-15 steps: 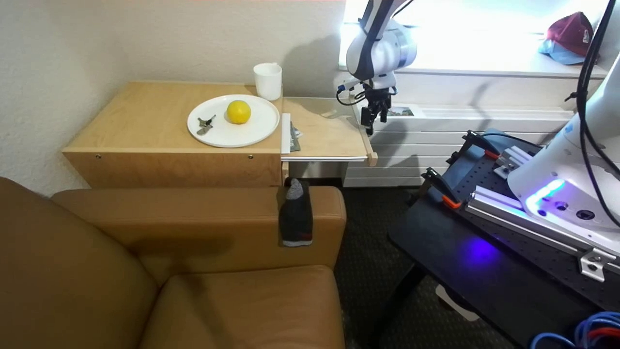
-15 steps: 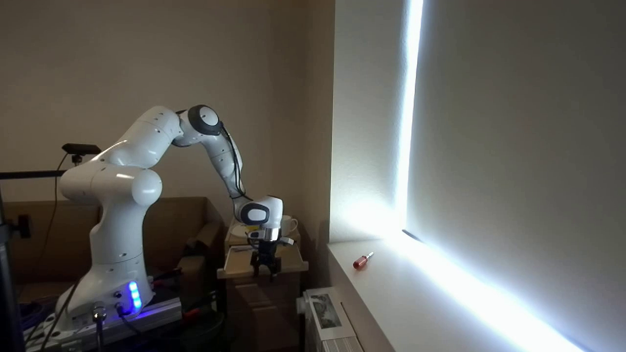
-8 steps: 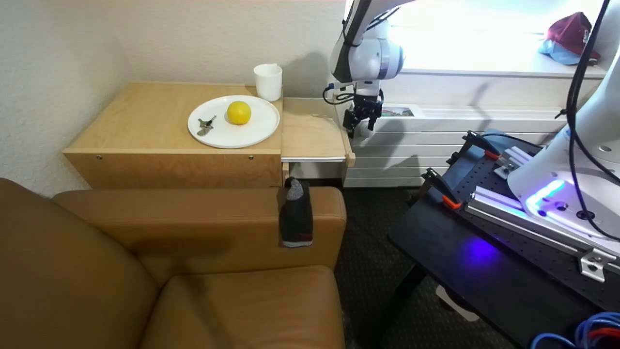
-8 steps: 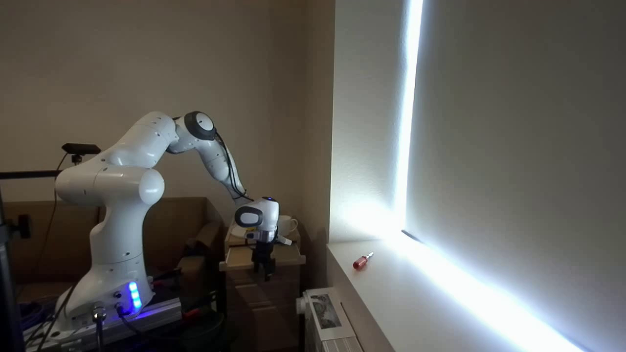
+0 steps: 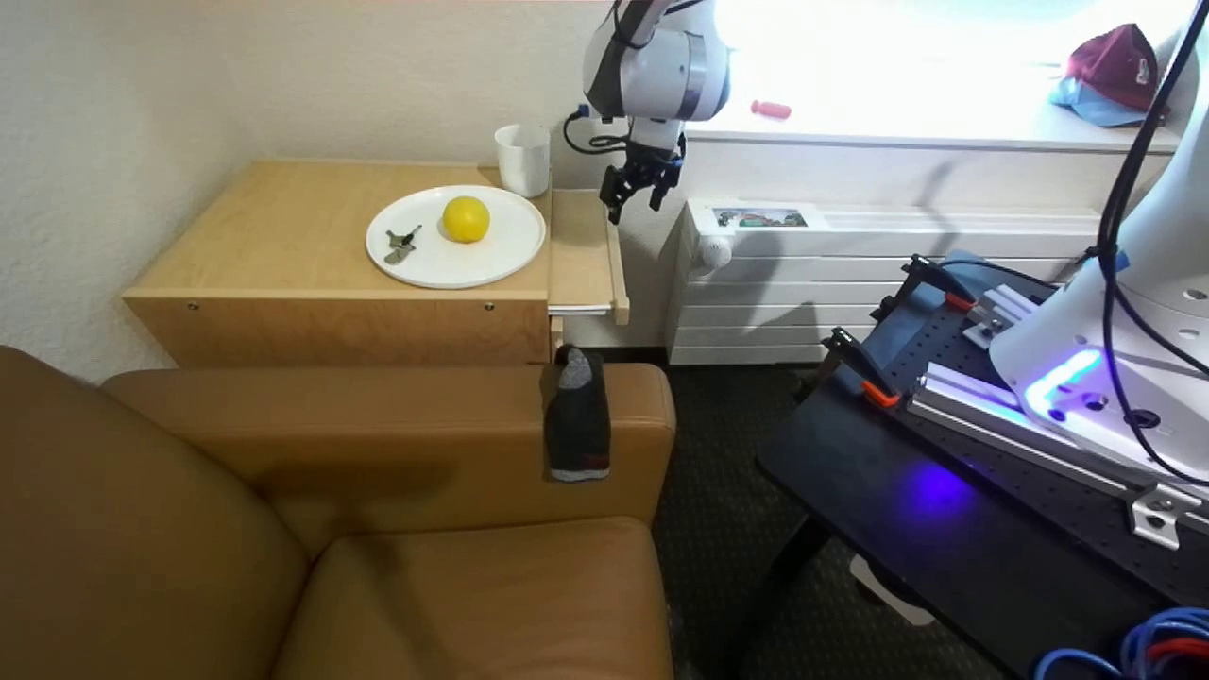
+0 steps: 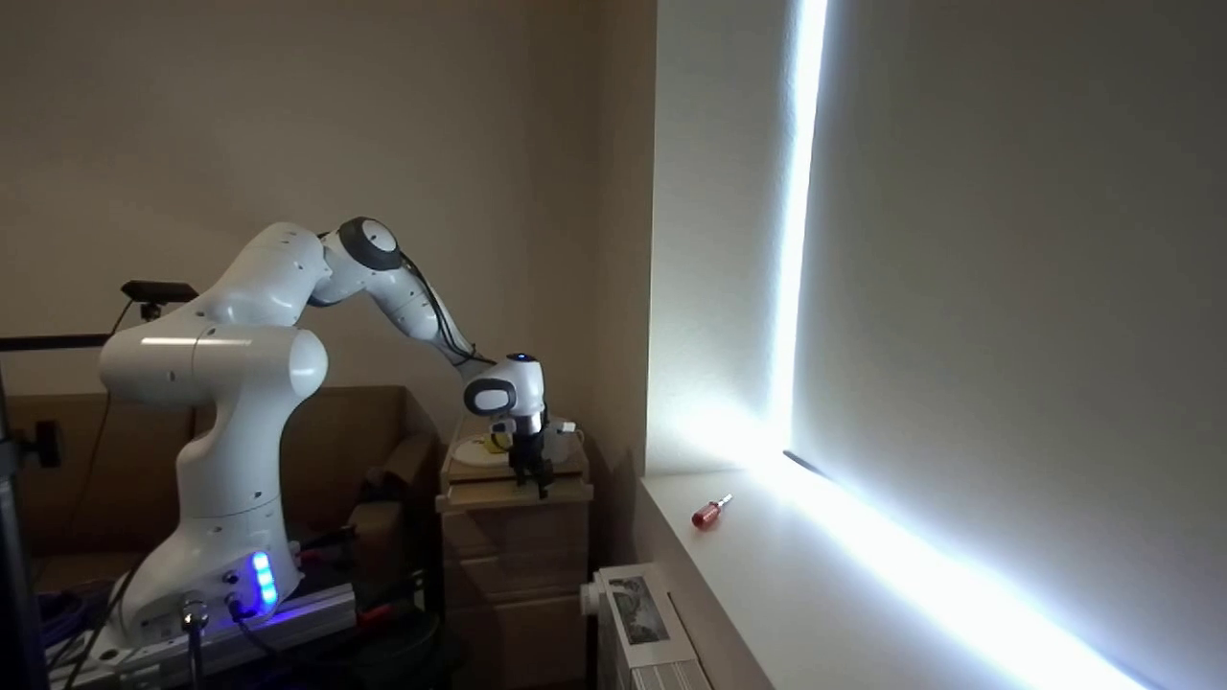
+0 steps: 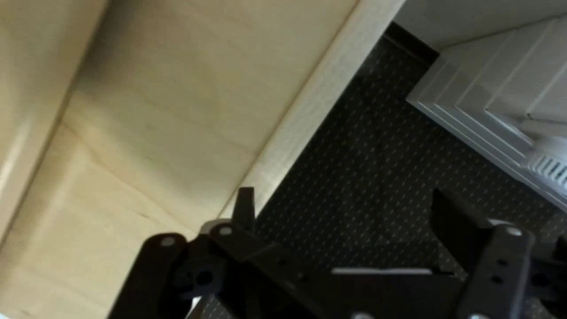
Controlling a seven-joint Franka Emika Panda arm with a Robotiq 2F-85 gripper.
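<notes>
My gripper (image 7: pixel 343 202) stands released, its black, angular jaws spread wide, speckled dark carpet (image 7: pixel 350 133) filling the gap between them in the wrist view. There, one fingertip (image 7: pixel 244 207) overlaps the squared front strip (image 7: pixel 308 110) of the drawer (image 5: pixel 578 255); I cannot tell whether it touches the wood or hangs just above. Drawer sits partly out of the cabinet (image 5: pixel 312 217): pale board, fine grain, a thin white rail (image 5: pixel 578 309) along its side. Cabinet is boxy, light wood on top, warmer brown on the side, with small round fittings (image 5: pixel 488 305). On it I note a smooth white plate (image 5: pixel 453 269), round and shallow, bearing a glossy yellow ball (image 5: pixel 466 219) and small metal pieces that look like keys (image 5: pixel 400 253). White mug (image 5: pixel 523 162), straight-walled, upright just beside the plate. Wall (image 5: pixel 397 76) behind: off-white, lightly bumpy. Near the gripper and drawer, apart from both, a white radiator (image 5: pixel 803 269) of long flat panels, with a ribbed round knob (image 5: pixel 714 251). In an exterior view, on the near side of the cabinet, a brown sofa (image 5: pixel 463 604), leather-like, sheened and padded, with a dark sock (image 5: pixel 578 420), soft and limp, patched in grey, over its armrest (image 5: pixel 378 416). Along the pale, flat window sill (image 6: pixel 767 585), a red-handled screwdriver (image 6: pixel 707 516) and a maroon cap (image 5: pixel 1115 71) with a light blue brim
</notes>
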